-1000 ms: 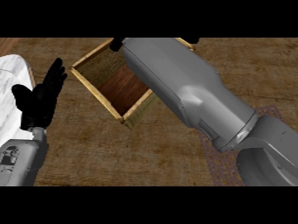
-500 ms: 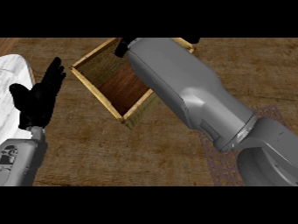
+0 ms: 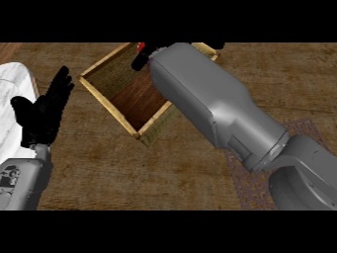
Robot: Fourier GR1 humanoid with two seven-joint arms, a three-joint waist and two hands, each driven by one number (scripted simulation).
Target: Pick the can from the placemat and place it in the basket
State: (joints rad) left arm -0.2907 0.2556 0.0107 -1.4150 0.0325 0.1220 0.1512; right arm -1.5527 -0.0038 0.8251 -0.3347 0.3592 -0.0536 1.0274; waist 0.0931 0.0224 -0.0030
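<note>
Nearly done: right hand [image 3: 143, 55] curls round the can [image 3: 141, 47] (mostly hidden) over the basket [image 3: 111, 105]; release remains.

Right forearm [image 3: 215, 108] lies diagonally across the basket [image 3: 109, 101], covering its right side and far corner; the basket's left interior stays open from above, flanked by the raised left hand [image 3: 43, 116].

The right hand [image 3: 143, 53] hangs over the basket [image 3: 112, 101] near the counter's [image 3: 127, 168] far edge, its fingers curled round a red can [image 3: 141, 46]. The left hand [image 3: 43, 111] rests open at the left edge. The placemat [image 3: 251, 178] lies under the right forearm.
</note>
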